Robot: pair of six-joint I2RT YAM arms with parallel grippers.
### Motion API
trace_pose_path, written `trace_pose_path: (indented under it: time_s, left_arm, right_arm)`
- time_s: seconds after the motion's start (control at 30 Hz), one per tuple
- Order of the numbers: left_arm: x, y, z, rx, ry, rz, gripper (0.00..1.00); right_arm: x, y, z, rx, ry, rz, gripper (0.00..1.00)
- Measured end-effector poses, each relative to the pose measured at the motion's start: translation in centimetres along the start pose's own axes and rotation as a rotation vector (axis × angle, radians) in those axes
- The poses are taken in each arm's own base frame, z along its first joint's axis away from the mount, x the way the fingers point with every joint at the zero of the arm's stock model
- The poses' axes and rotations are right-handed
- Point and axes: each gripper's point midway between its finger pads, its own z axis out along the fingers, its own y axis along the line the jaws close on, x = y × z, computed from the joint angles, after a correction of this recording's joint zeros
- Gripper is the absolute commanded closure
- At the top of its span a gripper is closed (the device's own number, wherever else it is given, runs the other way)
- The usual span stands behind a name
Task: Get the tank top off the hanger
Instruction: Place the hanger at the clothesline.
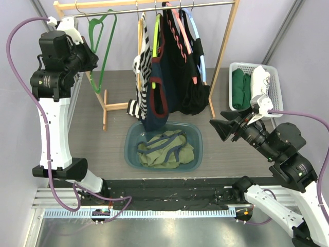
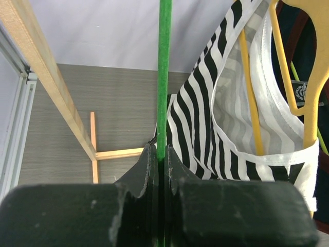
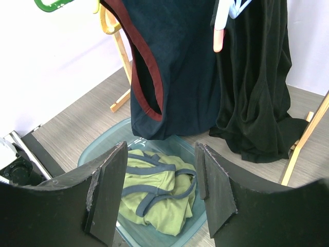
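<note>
Top external view first: the left gripper (image 1: 94, 60) is up high by the far left corner of the grey wood-grain table (image 1: 110, 149), pinched tight on one thin bar of a bare green plastic hanger (image 1: 108, 51) that hangs by its hook from the metal rail (image 1: 123, 11) of a light wooden clothes rack (image 1: 226, 41). From the left wrist camera you can see it plainly, the two black fingers (image 2: 139, 175) pressed together on the green bar (image 2: 164, 77) with no gap to either side.

Nothing is draped on that hanger. The olive-green tank top with grey-blue trim (image 1: 165, 149) lies crumpled inside a translucent teal plastic basin (image 1: 128, 152) sitting on the table towards the middle of its near edge, right below the hanging clothes.

Further along the rail hang a black-and-white striped top (image 1: 141, 62) on a yellow hanger (image 2: 308, 103), a navy sleeveless top with dark red edging (image 1: 159, 87) whose hem dips to the basin's far rim, and a loose black garment (image 1: 187, 77).

The right gripper (image 1: 218, 128) hovers just off the basin's right side, pointing at it, jaws parted fairly wide and holding nothing. Its wrist camera looks between the fingers (image 3: 108, 190) straight at the green top (image 3: 154, 190) in the basin (image 3: 108, 136), with the navy top (image 3: 180, 62) and the black one (image 3: 257, 77) hanging above.

A white slatted plastic basket (image 1: 275, 87) with folded green and white cloth inside stands by the far right corner
</note>
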Motion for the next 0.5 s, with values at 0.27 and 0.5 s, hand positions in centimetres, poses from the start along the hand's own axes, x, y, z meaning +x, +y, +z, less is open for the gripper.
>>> trace_pose_path:
  time_s: [0.27, 0.5]
  left_arm:
    - [-0.1, 0.8, 0.1, -0.042, -0.007, -0.002, 1.0]
    - [0.2, 2.1, 0.4, -0.115, -0.003, 0.001, 1.0]
  right_arm:
    - [-0.2, 0.1, -0.5, -0.002, -0.011, -0.002, 0.39]
    - [-0.2, 0.1, -0.5, -0.002, -0.012, -0.001, 0.39]
